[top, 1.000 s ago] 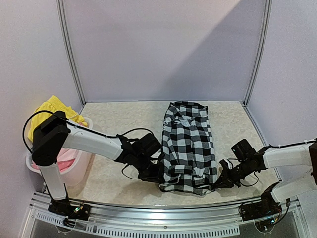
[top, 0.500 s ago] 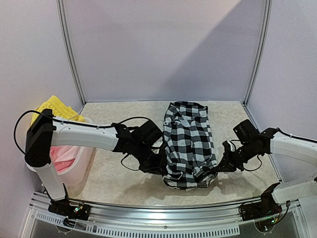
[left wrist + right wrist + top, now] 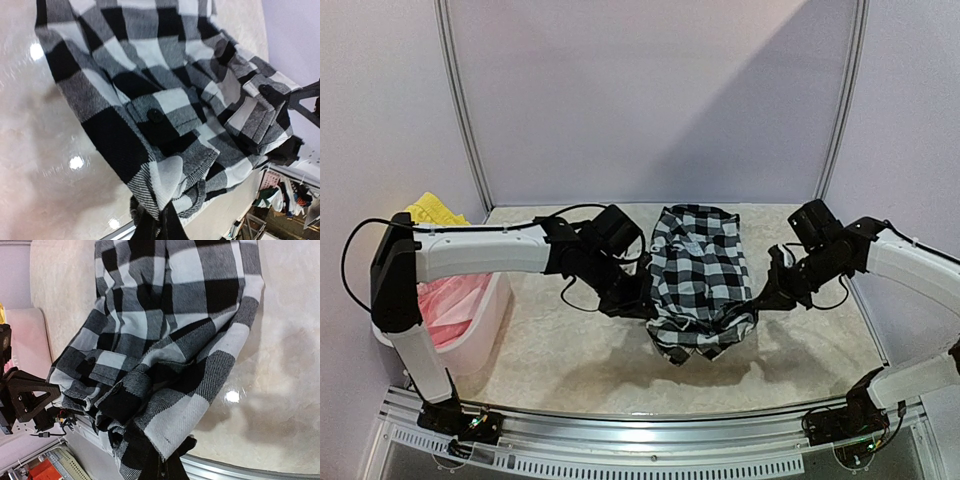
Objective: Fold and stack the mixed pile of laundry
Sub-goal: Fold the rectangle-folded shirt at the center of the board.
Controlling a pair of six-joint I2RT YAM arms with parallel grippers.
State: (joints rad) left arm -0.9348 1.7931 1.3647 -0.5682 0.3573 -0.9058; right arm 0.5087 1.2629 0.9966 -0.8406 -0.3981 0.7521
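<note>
A black-and-white checked shirt [image 3: 700,270] lies lengthwise in the middle of the table, its far end flat and its near end lifted off the surface. My left gripper [image 3: 647,303] is shut on the shirt's near left corner [image 3: 167,197]. On the other side, my right gripper [image 3: 760,300] is shut on the near right corner [image 3: 170,432]. Between the two grippers the raised hem sags in loose folds. A yellow garment [image 3: 432,211] and a pink piece [image 3: 448,300] rest in the white basket [image 3: 492,310] at the left.
The basket stands at the table's left edge beside the left arm's base. Metal posts and pale walls close the back and sides. A metal rail [image 3: 640,440] runs along the near edge.
Both grippers have lifted the shirt's near end and carried it away from the near edge toward the back. The near hem now hangs above the table.
</note>
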